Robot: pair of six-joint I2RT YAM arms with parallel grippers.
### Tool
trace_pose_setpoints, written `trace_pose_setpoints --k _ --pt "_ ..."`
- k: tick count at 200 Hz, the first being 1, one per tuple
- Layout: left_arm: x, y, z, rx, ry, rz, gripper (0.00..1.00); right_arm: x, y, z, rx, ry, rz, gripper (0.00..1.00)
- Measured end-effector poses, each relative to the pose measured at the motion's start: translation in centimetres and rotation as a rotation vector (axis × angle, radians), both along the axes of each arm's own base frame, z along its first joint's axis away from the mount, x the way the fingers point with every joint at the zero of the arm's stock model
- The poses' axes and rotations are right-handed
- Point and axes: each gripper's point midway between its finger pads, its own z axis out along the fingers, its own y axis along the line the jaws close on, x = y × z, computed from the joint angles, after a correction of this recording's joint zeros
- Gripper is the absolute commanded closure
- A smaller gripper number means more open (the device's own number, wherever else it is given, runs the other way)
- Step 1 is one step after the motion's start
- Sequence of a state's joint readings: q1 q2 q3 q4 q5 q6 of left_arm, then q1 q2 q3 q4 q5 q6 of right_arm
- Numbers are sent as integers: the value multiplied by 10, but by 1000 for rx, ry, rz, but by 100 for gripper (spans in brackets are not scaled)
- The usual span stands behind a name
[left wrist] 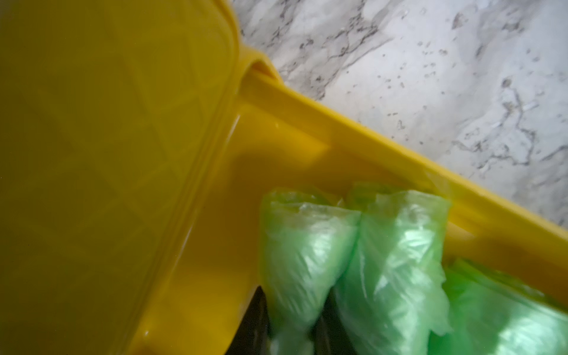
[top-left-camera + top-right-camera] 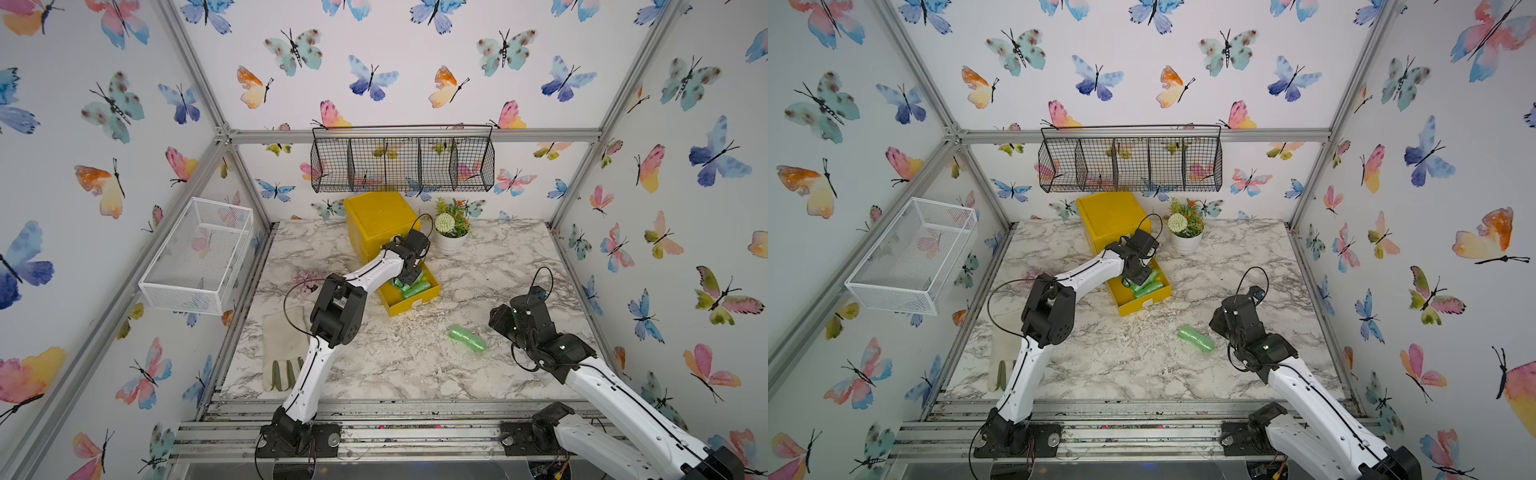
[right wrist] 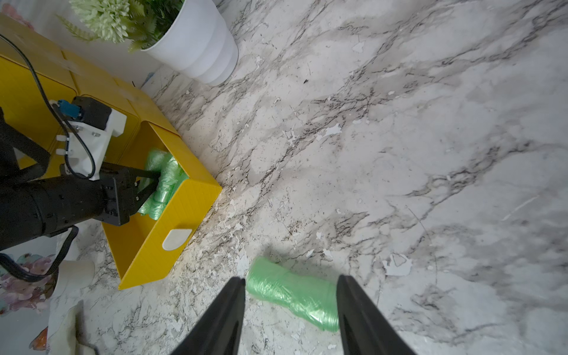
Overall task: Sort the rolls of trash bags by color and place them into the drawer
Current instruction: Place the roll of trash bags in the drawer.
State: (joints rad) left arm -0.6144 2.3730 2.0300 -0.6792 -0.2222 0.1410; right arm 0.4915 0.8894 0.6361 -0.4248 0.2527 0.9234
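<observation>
**Pickup pending, deposit under way**

Nearest, the right gripper (image 3: 290,278) hangs with jaws apart near the loose bright green crinkly plastic roll (image 3: 295,295) on the white marble-pattern table (image 2: 415,374). The roll lies lengthwise between the jaws: recommend turning the wrist to close across its width, gently, as glossy film may slip. Beyond, the left gripper (image 3: 155,184) is letting go of a green roll (image 1: 295,261) inside the pulled-out yellow plastic drawer (image 3: 181,209), beside other green rolls (image 1: 399,261); it should clear before delivery.

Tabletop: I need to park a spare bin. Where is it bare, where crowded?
Bare: the back right, beside the plant pot; between the green roll and the front edge. Crowded: open drawer with left gripper; glove corner.
</observation>
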Motion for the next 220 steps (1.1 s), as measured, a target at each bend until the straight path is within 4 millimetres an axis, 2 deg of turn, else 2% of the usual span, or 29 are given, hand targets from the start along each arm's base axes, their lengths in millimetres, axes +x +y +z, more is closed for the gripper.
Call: trace_pose_setpoints --k 103,168,202,220 --pt "0 -2 1 -11 2 -6 75 -1 3 -2 12 11 12 47" --pt "3 -5 7 -18 -12 -14 62 -1 4 -1 23 12 12 47" --pt "3 -5 9 -20 -14 -15 62 -2 5 -1 27 15 16 47" --pt "3 -7 16 -30 -23 -18 61 -2 6 -2 31 17 21 47"
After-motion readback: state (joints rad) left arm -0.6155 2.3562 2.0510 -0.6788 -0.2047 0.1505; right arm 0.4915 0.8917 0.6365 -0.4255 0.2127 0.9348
